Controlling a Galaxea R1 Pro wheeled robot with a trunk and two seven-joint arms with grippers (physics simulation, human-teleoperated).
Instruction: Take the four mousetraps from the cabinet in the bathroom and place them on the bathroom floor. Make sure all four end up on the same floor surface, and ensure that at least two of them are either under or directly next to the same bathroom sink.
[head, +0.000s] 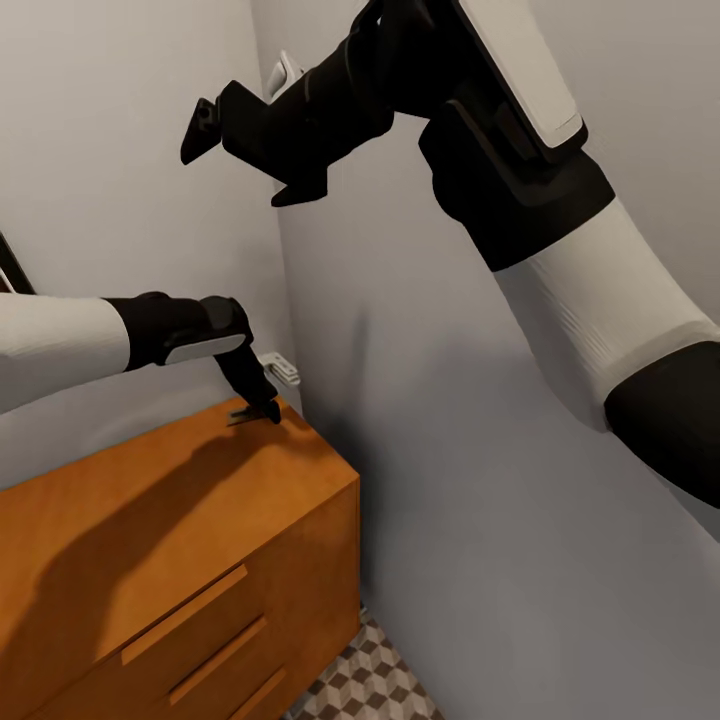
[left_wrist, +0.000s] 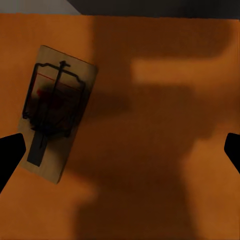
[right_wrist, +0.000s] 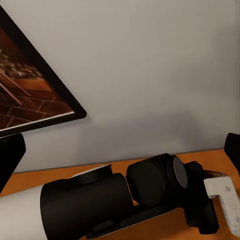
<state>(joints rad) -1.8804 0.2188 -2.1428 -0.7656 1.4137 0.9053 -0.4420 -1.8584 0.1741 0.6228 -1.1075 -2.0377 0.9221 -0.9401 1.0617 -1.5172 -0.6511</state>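
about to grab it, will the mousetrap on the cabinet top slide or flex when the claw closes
The mousetrap looks like a flat, stiff wooden plate, so it probably won't flex. Lying flat on the smooth cabinet top, it may slide rather than tip. The wire parts could snag the open left claw.

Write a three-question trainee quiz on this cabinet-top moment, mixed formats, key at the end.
1. True or false: the mousetrap lies flat on the cabinet top.
2. The left gripper is: A) shut on the trap, B) open above the cabinet top, C) on a drawer handle.
3. Fill in: the right gripper is raised in front of the ____.

Key: 1 true; 2 B; 3 wall.
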